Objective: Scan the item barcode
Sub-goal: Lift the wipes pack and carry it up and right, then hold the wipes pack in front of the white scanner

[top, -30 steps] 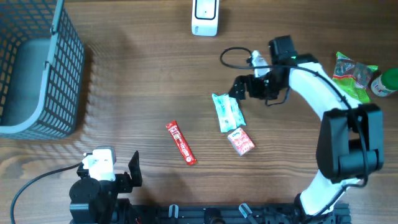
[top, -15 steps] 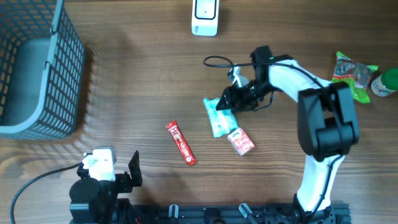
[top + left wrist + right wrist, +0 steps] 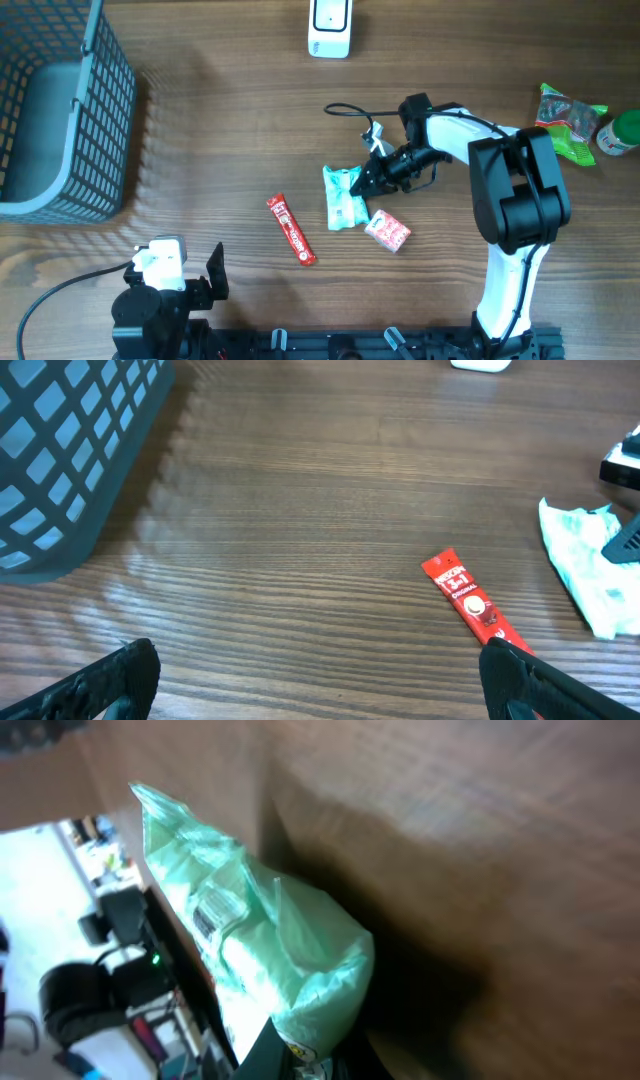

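Right pincer (image 3: 367,181): clenched on the right edge of the green packet (image 3: 342,196).
Green packet: on the surface (image 3: 230,120), near the middle, between the red stick (image 3: 291,230) and the small red pouch (image 3: 387,230).
Left pincer (image 3: 330,685): released, jaws wide, holding nothing.
White scanner (image 3: 329,27): far edge, well apart from the packet.

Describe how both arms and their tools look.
The right arm has white links and black joints; the right tool is black, with a black cable looping near it. The left arm is black, with a white block on top; the left tool is black too.
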